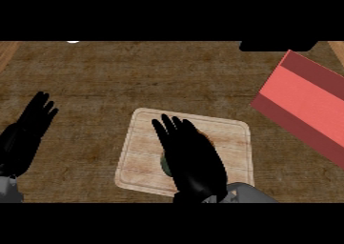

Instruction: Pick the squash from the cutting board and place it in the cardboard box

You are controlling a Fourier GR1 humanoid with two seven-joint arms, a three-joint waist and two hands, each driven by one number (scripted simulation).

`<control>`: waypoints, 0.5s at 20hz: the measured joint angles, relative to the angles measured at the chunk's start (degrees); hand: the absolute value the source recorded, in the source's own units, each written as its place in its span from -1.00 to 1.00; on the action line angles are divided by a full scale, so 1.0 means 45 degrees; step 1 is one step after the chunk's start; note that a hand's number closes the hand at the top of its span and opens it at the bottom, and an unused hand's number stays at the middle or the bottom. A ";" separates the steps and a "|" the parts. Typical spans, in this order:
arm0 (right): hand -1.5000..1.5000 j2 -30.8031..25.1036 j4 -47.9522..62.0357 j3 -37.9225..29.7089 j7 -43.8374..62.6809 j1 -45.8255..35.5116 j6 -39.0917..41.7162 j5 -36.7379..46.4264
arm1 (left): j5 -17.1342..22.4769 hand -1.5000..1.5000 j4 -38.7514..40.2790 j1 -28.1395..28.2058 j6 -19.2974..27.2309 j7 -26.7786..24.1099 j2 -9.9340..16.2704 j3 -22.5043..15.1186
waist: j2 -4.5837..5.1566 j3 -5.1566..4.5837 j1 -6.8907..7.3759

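Head view shows a brown, wood-grained counter [132, 76] seen from steeply above. A pale wooden cutting board [230, 138] with rounded corners lies near the counter's front edge, a little right of the middle, turned slightly so that its sides run at a small angle to that edge. The right hand [192, 157] hangs over the board's middle, palm down, its fingers straight and spread a little, pointing toward the board's far left corner; nothing is clasped in it, and its grey forearm comes in from the lower edge by the board's near right corner. The hand covers most of the squash [163, 164]: only a thin dark green sliver shows at the hand's left side, on the board's near half, and a small brownish bit peeks out at the hand's right side. Whether the palm touches the squash cannot be told. The left hand [26, 133] rests near the counter's left edge, well apart from the board, fingers straight and up, holding nothing. A red box [308, 100], its flat sides in two shades of red, stands tilted at the counter's right edge, beyond the board's far right corner and apart from it.
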 measured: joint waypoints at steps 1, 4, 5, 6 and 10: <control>-1.00 0.0079 0.0190 -0.0161 -0.0020 -0.0130 0.0127 -0.0020 | -0.0044 0.00 -0.0099 -0.0004 0.0029 0.0063 -0.0047 -0.0039 | 0.0000 0.0000 0.0009; -1.00 0.0540 0.0588 -0.0071 0.0001 -0.0094 0.0291 0.0369 | -0.0232 0.00 -0.0183 0.0006 0.0109 0.0115 -0.0209 -0.0091 | -0.0002 0.0002 0.0008; -1.00 0.0511 0.0603 -0.0206 -0.0054 -0.0057 0.0407 0.0389 | -0.0253 0.00 -0.0228 -0.0002 0.0164 0.0202 -0.0276 -0.0095 | -0.0003 0.0002 0.0003; -1.00 0.0577 0.0884 -0.0280 -0.0215 -0.0066 0.0462 0.0513 | -0.0130 0.00 -0.0181 0.0043 -0.0039 0.0172 -0.0178 0.0067 | -0.0001 0.0003 0.0014; -1.00 0.0824 0.1031 -0.0387 -0.0277 0.0131 0.0725 0.0758 | -0.0147 0.00 -0.0451 0.0021 -0.0072 0.0498 -0.0168 0.0212 | -0.0004 0.0004 0.0013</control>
